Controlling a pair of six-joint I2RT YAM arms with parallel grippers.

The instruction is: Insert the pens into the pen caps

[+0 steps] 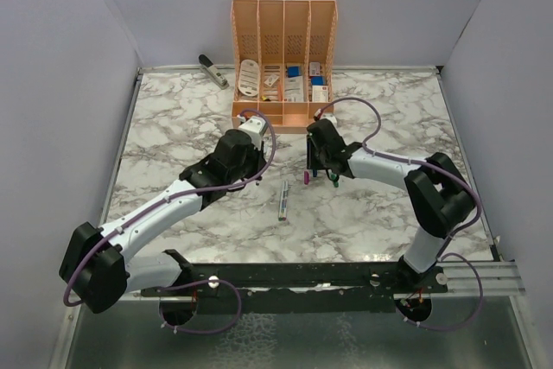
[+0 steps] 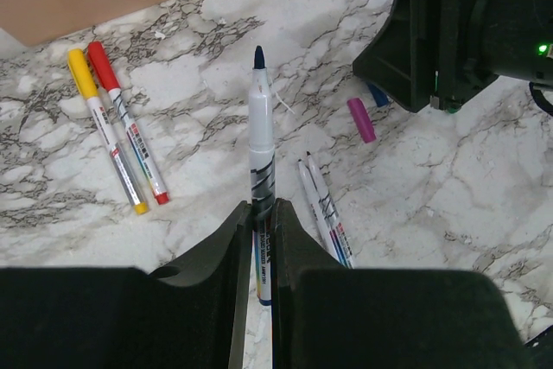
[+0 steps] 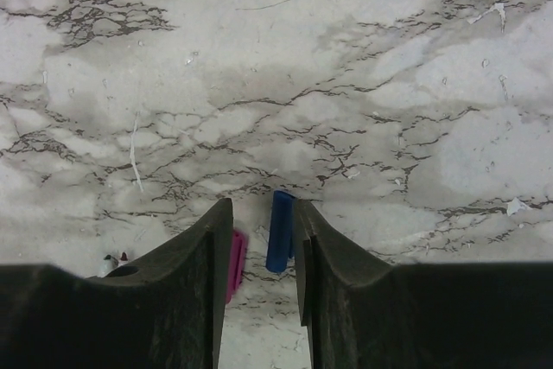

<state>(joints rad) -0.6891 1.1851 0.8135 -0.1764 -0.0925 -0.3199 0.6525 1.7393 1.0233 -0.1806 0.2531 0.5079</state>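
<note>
The left gripper is clamped tight on a blue-tipped pen, whose barrel sticks straight out ahead of the fingers. The right gripper points down at the marble table, fingers parted. The blue cap lies between them, close against one, and the purple cap is half hidden behind the other. Both arms reach in toward mid-table, wrists near each other.
</note>
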